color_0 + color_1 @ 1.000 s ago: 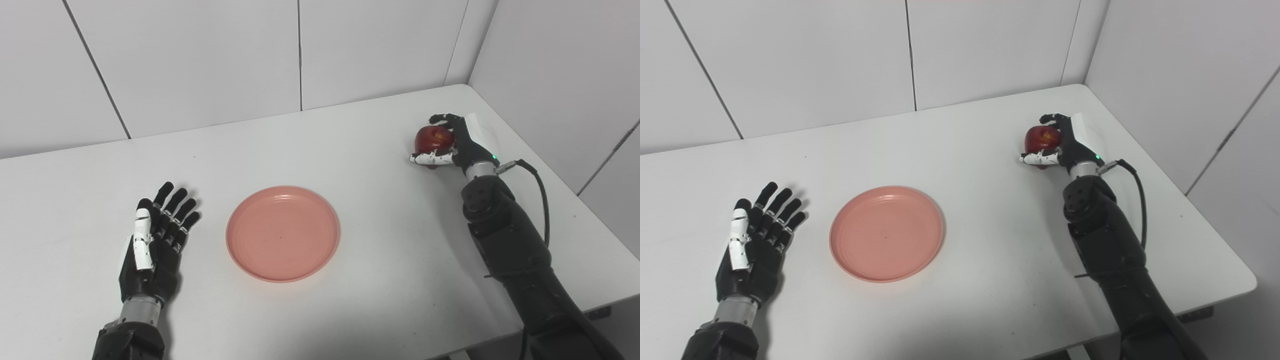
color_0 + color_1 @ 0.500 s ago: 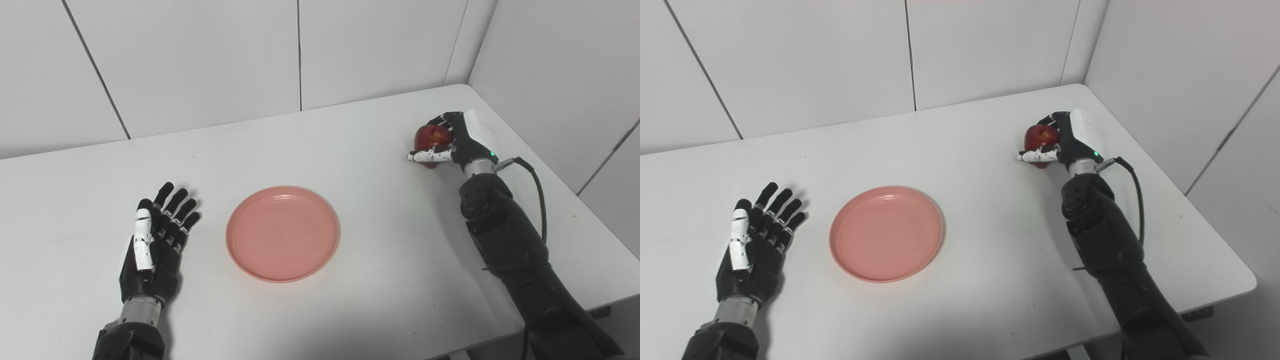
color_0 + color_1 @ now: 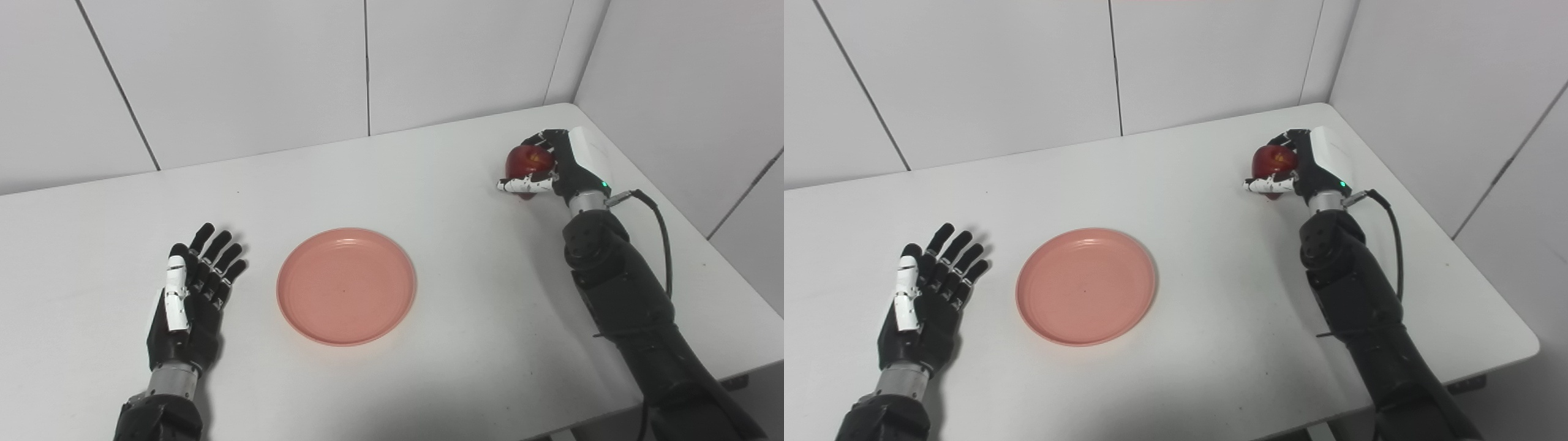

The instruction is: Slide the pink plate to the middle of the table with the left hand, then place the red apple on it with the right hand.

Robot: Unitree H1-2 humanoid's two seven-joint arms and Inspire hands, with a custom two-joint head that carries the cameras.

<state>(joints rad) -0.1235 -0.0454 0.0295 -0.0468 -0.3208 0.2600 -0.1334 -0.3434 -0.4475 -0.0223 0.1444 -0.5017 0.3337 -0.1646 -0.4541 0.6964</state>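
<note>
The right hand (image 3: 560, 168), upper right, gripped the red apple (image 3: 529, 162). The left hand (image 3: 187, 303), lower left, lay open and empty beside the centred pink plate (image 3: 346, 285).

My left hand (image 3: 187, 306) lies palm-up and flat, fingers (image 3: 214, 257) spread and extended, pointing away and slightly right, nothing in it. Left wrist and forearm enter from the bottom-left corner. My right arm comes up from the bottom-right, forearm angled up and left toward the far right side, black cable looping off the wrist. Right hand (image 3: 1304, 165) is curled around the red apple (image 3: 1272, 161), fingers over the top and far side, white thumb (image 3: 1268, 184) across the front underneath. White back-of-hand cover faces right, with a green LED lit near the wrist.
</note>
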